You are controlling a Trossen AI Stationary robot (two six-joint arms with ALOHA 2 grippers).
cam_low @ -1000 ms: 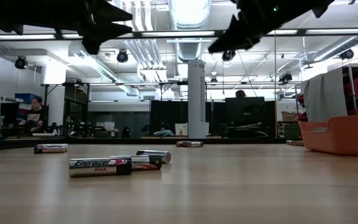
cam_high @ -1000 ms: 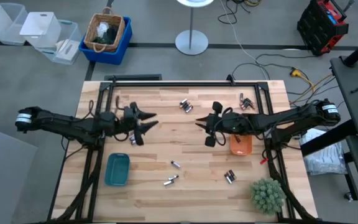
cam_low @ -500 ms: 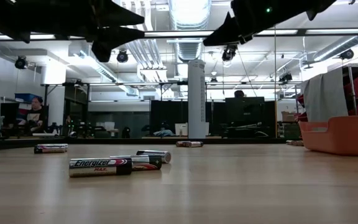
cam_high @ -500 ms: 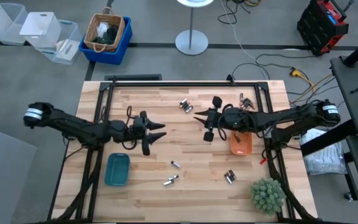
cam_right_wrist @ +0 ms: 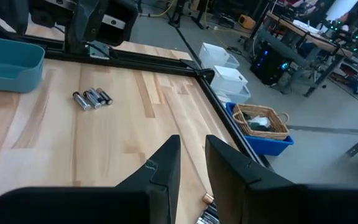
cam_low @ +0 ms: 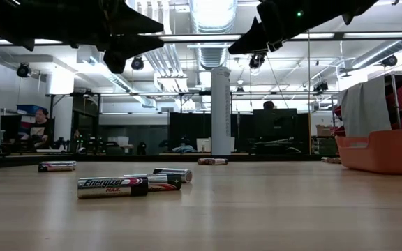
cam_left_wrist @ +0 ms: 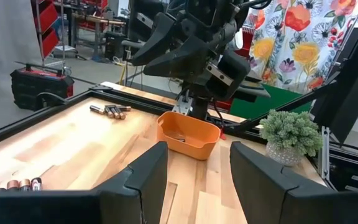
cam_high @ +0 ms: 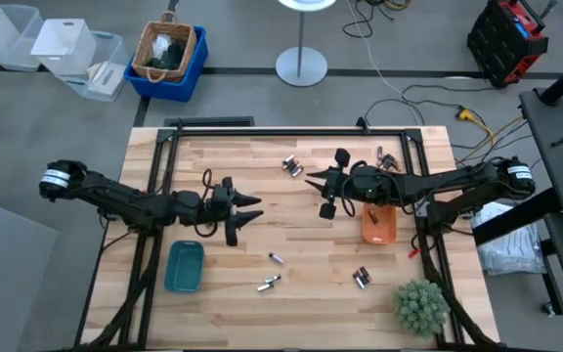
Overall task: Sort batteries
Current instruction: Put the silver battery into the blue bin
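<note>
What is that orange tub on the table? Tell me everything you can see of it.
The orange plastic tray is a small shallow rectangular bin with rounded corners, a lipped rim and smooth walls. It stands upright on the wooden table, on its right side, partly under the right arm. The left wrist view shows its inside, which looks mostly bare, though something small may lie at the bottom. In the low view it sits at the right edge. Neither gripper touches it.

Two slim black jointed arms are seen, each banded white near the base, trailed by black cabling, and ended by dark angular two-finger grippers.
</note>
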